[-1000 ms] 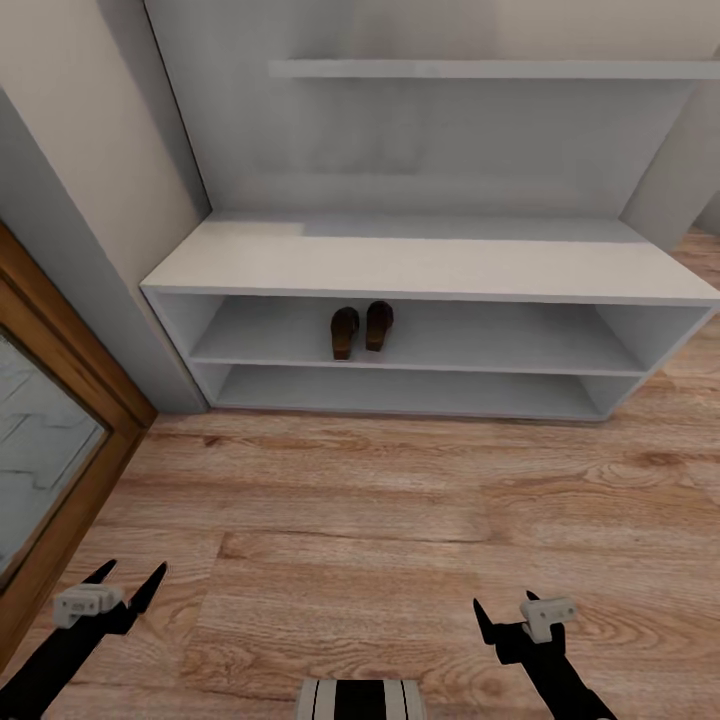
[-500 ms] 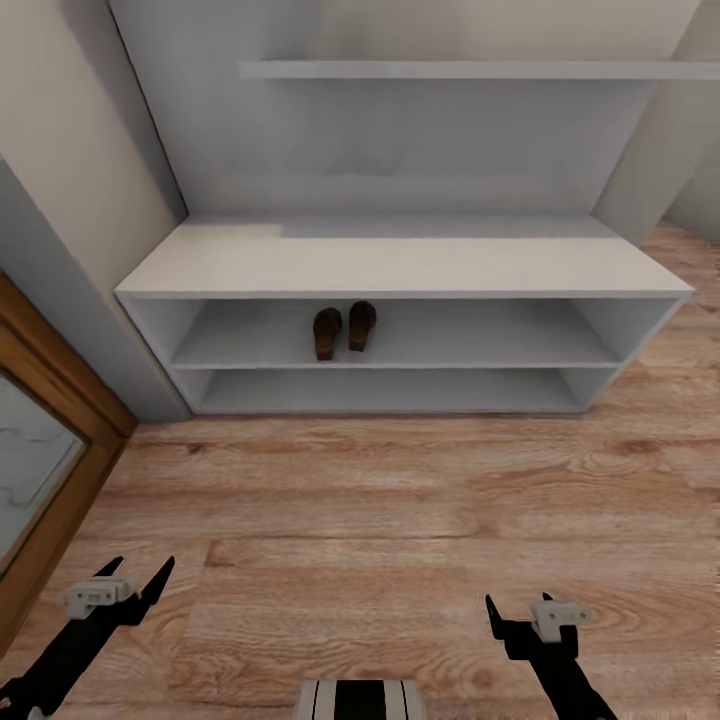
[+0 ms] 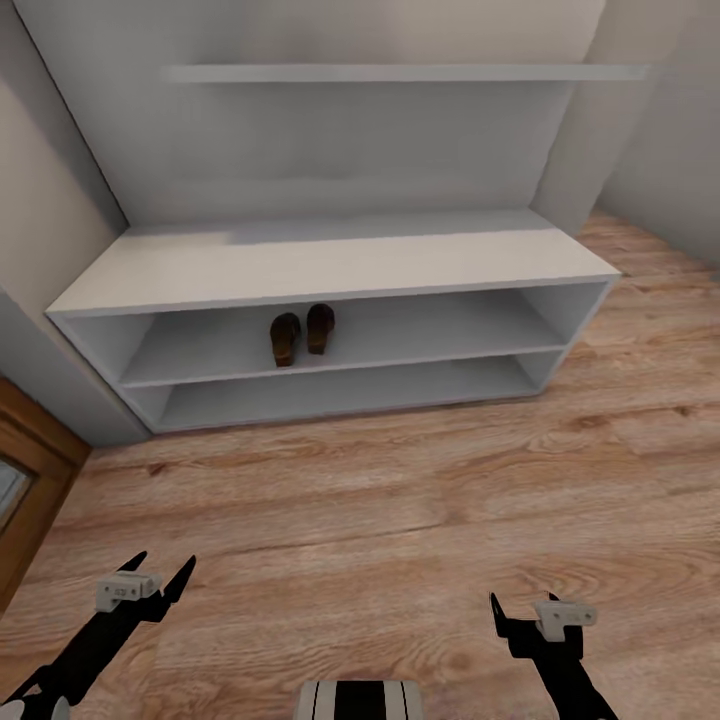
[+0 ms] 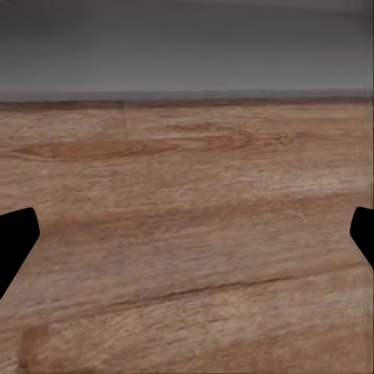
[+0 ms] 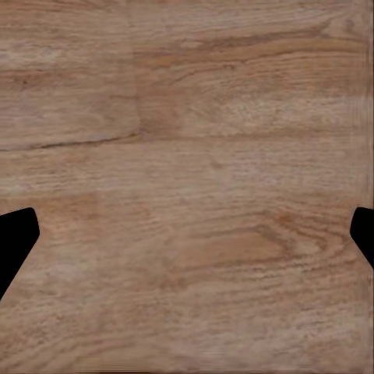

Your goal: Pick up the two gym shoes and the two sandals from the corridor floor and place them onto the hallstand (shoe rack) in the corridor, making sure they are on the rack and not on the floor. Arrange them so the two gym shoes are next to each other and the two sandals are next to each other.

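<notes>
I see my left gripper (image 3: 160,577) at about 8 o'clock in the head view, its two black fingers spread apart and holding nothing. My right gripper (image 3: 520,612) is at about 5 o'clock, also spread and empty. In both wrist views the fingertips stand wide at the two edges, and between them I see only the corridor floor (image 3: 400,520), light brown planks with knots and seams. In the left wrist view the grey hallstand (image 4: 187,47) meets the floor further away.

The hallstand (image 3: 330,262) stands at 12 o'clock against the back wall, with a thick flat top, two shoe tiers and a high shelf (image 3: 400,73). The two sandals (image 3: 302,333) lie on its upper tier, left of the middle, side by side and almost touching. At 9 o'clock I see a brown wooden door frame (image 3: 30,470).
</notes>
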